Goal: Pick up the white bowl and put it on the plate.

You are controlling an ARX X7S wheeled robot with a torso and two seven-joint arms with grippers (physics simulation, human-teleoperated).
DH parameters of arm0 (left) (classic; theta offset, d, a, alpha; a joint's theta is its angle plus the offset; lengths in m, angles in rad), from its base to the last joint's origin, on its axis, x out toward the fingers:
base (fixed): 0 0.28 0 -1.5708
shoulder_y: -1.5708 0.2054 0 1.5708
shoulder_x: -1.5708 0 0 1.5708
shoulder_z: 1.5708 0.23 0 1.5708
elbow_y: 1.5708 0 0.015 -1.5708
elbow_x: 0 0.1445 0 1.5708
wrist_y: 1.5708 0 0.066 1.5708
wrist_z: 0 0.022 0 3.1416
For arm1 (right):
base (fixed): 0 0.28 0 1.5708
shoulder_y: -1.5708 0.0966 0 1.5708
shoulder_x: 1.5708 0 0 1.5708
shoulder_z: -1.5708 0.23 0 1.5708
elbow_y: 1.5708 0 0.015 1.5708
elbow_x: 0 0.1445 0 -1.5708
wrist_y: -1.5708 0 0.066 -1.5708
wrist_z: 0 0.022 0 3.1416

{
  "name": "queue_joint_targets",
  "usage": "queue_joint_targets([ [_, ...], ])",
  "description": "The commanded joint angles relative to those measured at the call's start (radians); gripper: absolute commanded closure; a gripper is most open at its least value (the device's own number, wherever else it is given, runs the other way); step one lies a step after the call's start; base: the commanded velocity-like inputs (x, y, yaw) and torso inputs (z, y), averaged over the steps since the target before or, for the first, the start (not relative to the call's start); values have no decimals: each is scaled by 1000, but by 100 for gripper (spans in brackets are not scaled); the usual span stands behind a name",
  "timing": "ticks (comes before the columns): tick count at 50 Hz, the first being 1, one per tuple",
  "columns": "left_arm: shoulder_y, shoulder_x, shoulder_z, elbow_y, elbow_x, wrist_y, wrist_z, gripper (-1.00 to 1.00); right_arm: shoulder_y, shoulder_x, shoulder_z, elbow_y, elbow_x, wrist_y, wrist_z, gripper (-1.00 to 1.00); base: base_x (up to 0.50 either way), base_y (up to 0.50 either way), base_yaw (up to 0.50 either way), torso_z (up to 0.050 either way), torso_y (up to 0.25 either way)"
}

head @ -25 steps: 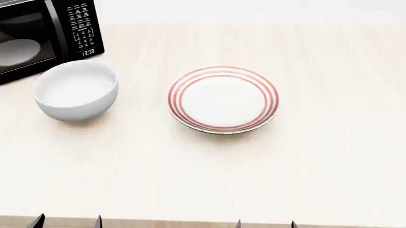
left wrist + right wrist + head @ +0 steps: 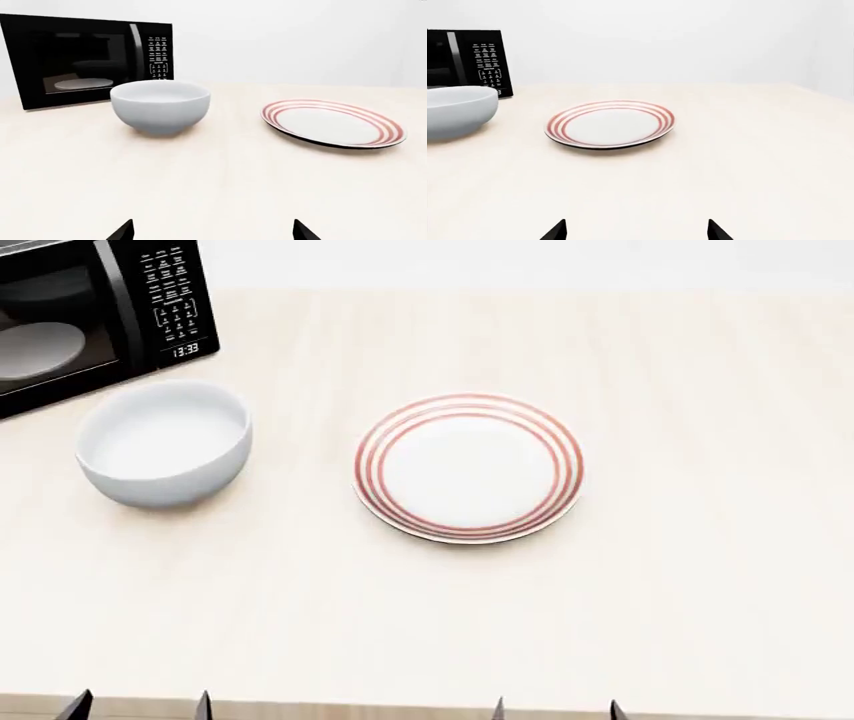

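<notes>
White bowl (image 2: 164,443) sits beside the plate (image 2: 469,467); both jaws spread wide, empty.

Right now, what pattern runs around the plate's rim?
Three thin concentric red rings on white; the plate shows it best in the head view.

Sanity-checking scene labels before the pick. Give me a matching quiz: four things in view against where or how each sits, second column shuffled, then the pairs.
Things:
1. white bowl
2. plate
3. microwave
4. greyish dish

Places or states:
A. behind the dark window, inside the appliance
B. middle of the table, red rings round its rim, nothing on it
C. far left corner of the table, black, keypad on its front
D. on the table just in front of the microwave, left of the ringed dish, upright

Pairs: 1-D, 2-B, 3-C, 4-A
</notes>
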Motion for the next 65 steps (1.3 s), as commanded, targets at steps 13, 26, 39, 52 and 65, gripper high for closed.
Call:
queue_joint_targets([
  [13,86,-67,23,350,-29,-121,-64,-100,-65,66,-7,-456,-14,183,97,-100,0,0,0,0,0],
  [26,102,-101,33,638,-43,-262,-98,-100,-83,83,-23,-658,-16,245,124,-100,0,0,0,0,0],
  [39,96,-110,30,659,-55,-257,-117,-100,-90,102,-43,-656,-29,206,138,-100,15,0,0,0,0],
  [52,98,-120,32,658,-63,-245,-130,-100,-88,111,-50,-645,-28,201,155,-100,477,0,0,0,0],
  [65,98,-129,48,640,-40,-227,-149,-100,-89,120,-56,-643,-20,201,168,-100,500,0,0,0,0],
])
